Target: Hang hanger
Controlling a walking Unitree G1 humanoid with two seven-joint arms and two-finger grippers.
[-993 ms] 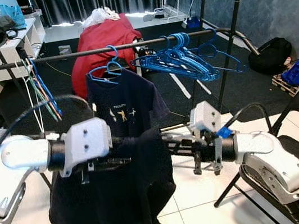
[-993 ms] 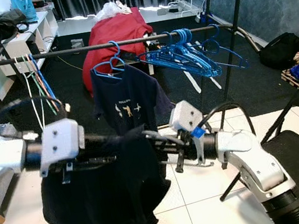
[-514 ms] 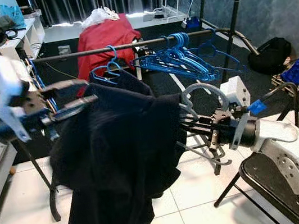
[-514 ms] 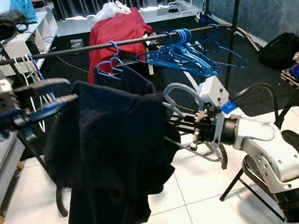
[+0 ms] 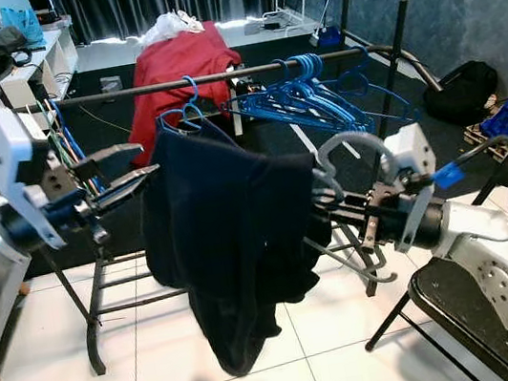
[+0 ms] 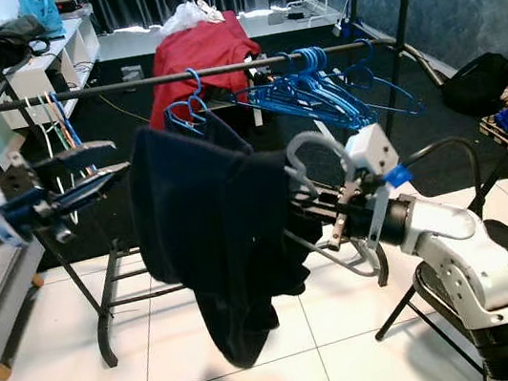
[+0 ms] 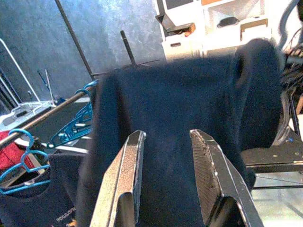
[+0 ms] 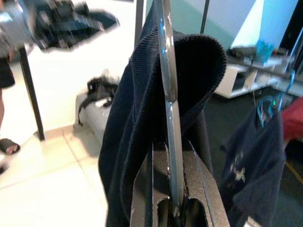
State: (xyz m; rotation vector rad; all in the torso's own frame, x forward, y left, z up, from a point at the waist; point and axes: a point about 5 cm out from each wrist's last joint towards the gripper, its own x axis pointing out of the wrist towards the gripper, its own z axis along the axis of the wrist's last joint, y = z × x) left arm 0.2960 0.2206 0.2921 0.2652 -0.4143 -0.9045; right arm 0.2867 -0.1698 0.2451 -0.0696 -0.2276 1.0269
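Right then, carried the grey hanger out in front of the rail, hook curling up and a dark garment draped over it, sagging well down toward the white floor tiles. Held it by the right gripper, fingers pressed together on the hanger's thin metal neck, seen plainly in the right wrist view. Hung short of the rail, below it and nearer the robot, hook not over the bar.

Hovered with the left gripper just beside the garment's upper edge, fingers spread and holding nothing, cloth close ahead of them.

Farther back, crowded the rail's right half with blue hangers, with a dark printed shirt on another blue hanger near the middle, and a red heap behind.

Looked like the carry-to-rail step, hanging itself not yet done. Called next, by the look of it, for lifting the hook above the bar and lowering it into the gap between shirt and blue cluster, minding the trailing cloth for snags on neighbours.
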